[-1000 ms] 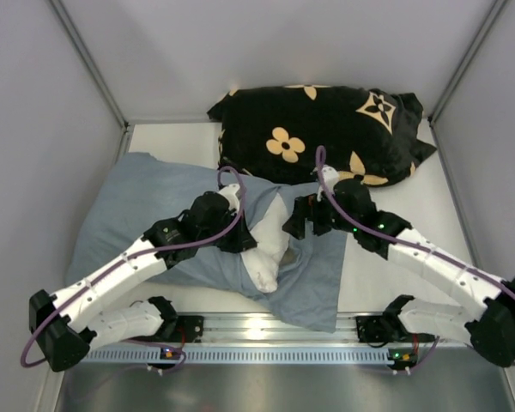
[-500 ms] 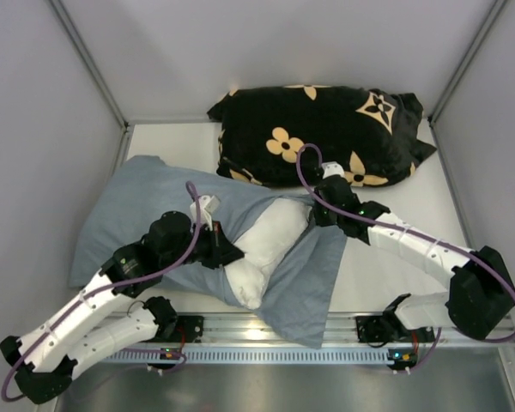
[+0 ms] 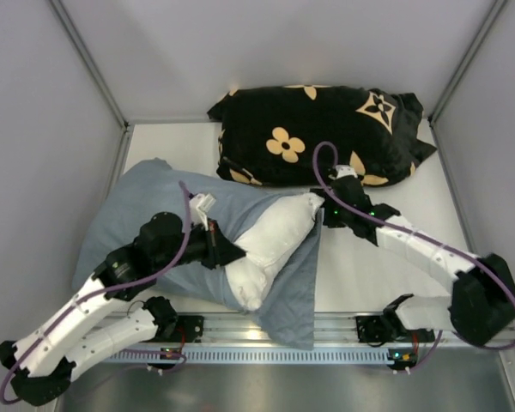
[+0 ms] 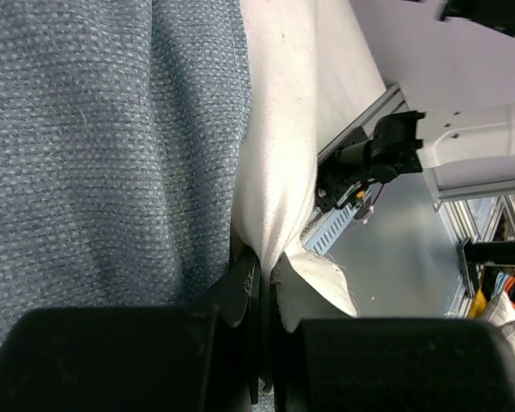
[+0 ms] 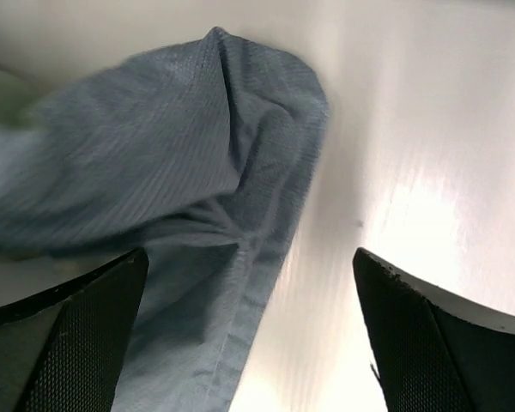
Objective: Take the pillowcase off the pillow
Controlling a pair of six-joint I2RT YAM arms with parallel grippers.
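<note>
**White pillow partly out of its grey-blue case, left fingers pinched on it**

A large, wrinkled, dusty grey-blue fabric pillowcase point(image 3: 142, 210) lies over the 9 o'clock side of the white table point(image 3: 386, 275). Its open end faces the middle of the table. A plump plain white pillow point(image 3: 279, 232) sticks out of that opening. The bare part slants from its far end at about 1 o'clock to its near end at about 7 o'clock. A loose flap of the pillowcase spreads beneath it toward the aluminium rail point(image 3: 275, 324) at 6 o'clock. The rest of the pillow is hidden inside the cover.

The left gripper point(image 3: 226, 251) is held up above the case at the 9 o'clock side of the bare pillow. In the left wrist view its black fingers point(image 4: 240, 287) are drawn almost together with a fold of white pillow point(image 4: 283, 129) fabric caught between them. The pillowcase point(image 4: 112, 154) weave fills the 9 o'clock half of that view.

The right gripper point(image 3: 326, 215) sits just beside the pillow's far end, on its 3 o'clock side. In the right wrist view its fingers point(image 5: 77, 322) stand wide apart with nothing between them. They look down on a rumpled edge of the pillowcase point(image 5: 180, 172) and the bare table point(image 5: 412, 129).

A black pillow with tan flower and star shapes point(image 3: 318, 133) rests at 12 o'clock against the back wall. Its near edge is close to the grey-blue cover.
</note>
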